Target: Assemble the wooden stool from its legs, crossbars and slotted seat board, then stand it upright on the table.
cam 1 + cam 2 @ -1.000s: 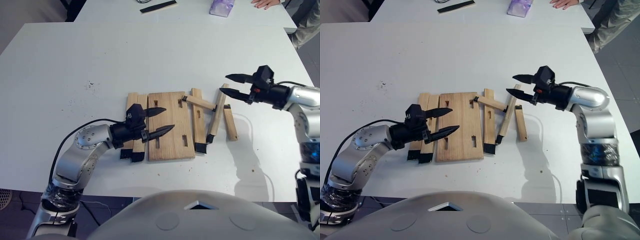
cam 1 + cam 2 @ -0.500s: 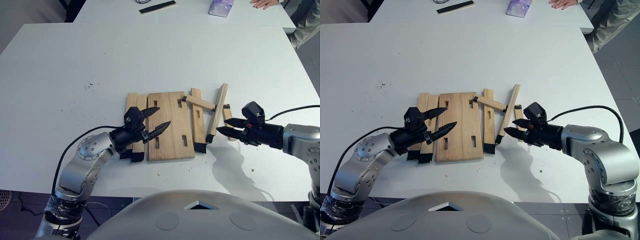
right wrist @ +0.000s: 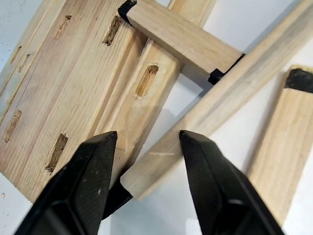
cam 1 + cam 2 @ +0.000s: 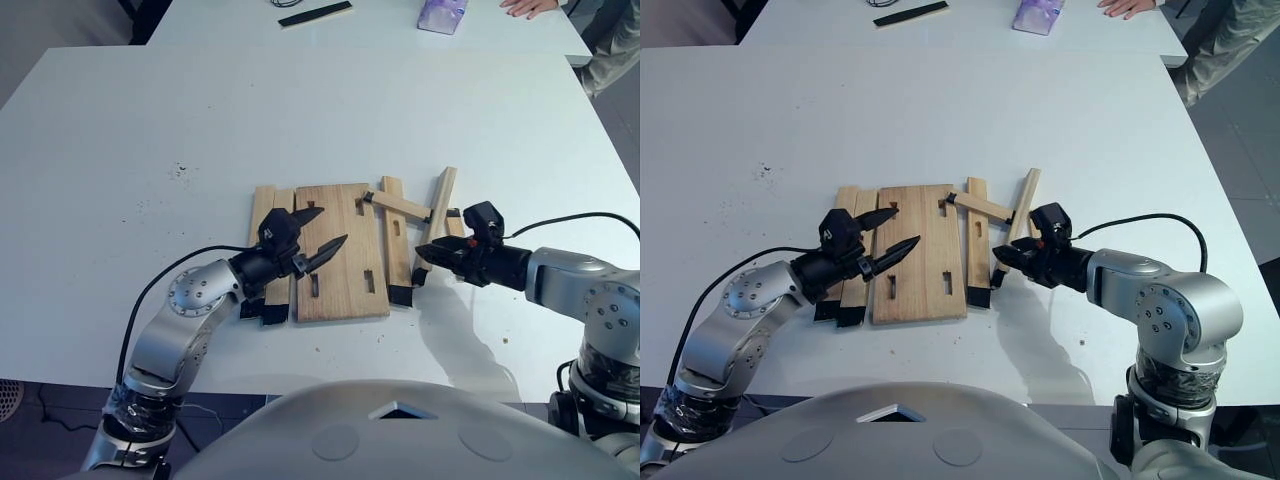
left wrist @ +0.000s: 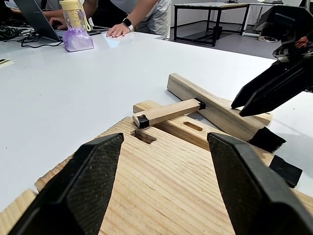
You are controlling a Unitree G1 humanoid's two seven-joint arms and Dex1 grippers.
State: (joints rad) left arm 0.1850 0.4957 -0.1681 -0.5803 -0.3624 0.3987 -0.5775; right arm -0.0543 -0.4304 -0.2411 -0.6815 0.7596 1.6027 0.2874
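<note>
Nearest us, the left tool (image 4: 331, 225) hangs with its two fingers spread wide above the left part of the slotted seat board (image 4: 345, 290), touching nothing; in the left wrist view its fingers (image 5: 93, 176) frame the board's far corner slot. The seat board lies flat on the white table (image 4: 200, 120), and two legs (image 4: 264, 202) lie side by side just left of it, black caps at their near ends. On the right, the right tool (image 4: 422, 262) sits low over the table, its fingers apart on either side of the near end of a tilted leg (image 4: 443, 190); we cannot tell whether either finger touches the wood. Just right of the seat board lies a slotted leg (image 4: 398, 250), black cap nearest us. A crossbar (image 4: 400, 206) rests across it, running from the board's far right corner to the tilted leg, whose far end points away and to the right. Another short piece (image 3: 281, 147) lies flat just right of the tilted leg. On a second table beyond lie a black strip (image 4: 316, 13) and a purple pouch (image 4: 444, 15)
</note>
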